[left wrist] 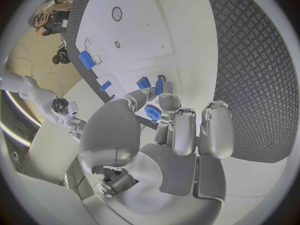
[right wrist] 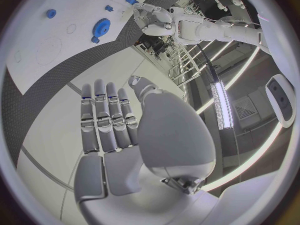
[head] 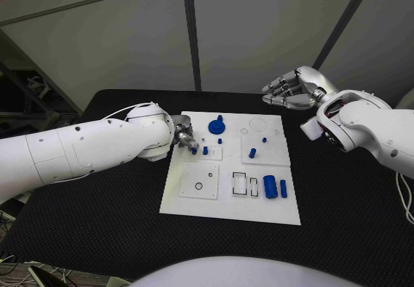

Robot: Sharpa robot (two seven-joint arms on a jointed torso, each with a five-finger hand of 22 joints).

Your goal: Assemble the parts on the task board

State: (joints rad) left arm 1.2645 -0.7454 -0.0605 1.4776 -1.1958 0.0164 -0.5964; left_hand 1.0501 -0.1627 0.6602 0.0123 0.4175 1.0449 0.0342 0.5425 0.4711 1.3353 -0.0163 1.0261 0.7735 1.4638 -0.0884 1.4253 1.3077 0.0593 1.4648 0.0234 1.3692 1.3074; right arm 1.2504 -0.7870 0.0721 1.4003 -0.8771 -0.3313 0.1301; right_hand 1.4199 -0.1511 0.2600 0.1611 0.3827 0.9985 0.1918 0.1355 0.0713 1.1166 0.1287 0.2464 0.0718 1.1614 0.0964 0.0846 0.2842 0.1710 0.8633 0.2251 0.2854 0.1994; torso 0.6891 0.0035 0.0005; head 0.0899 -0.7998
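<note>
The left robot hand point(head: 183, 139) is down at the board's point(head: 194, 206) left edge, fingertips pinching a small blue peg point(head: 194, 150) that stands on the small oblong plate there. The step in hand looks like seating or lifting that peg. The right robot hand point(head: 292, 87) hovers off beyond the far right corner over the worktop point(head: 103, 233), fingers loosely spread, holding nothing. Next calls for a steady, upright hold near the gear point(head: 216, 126).
</note>
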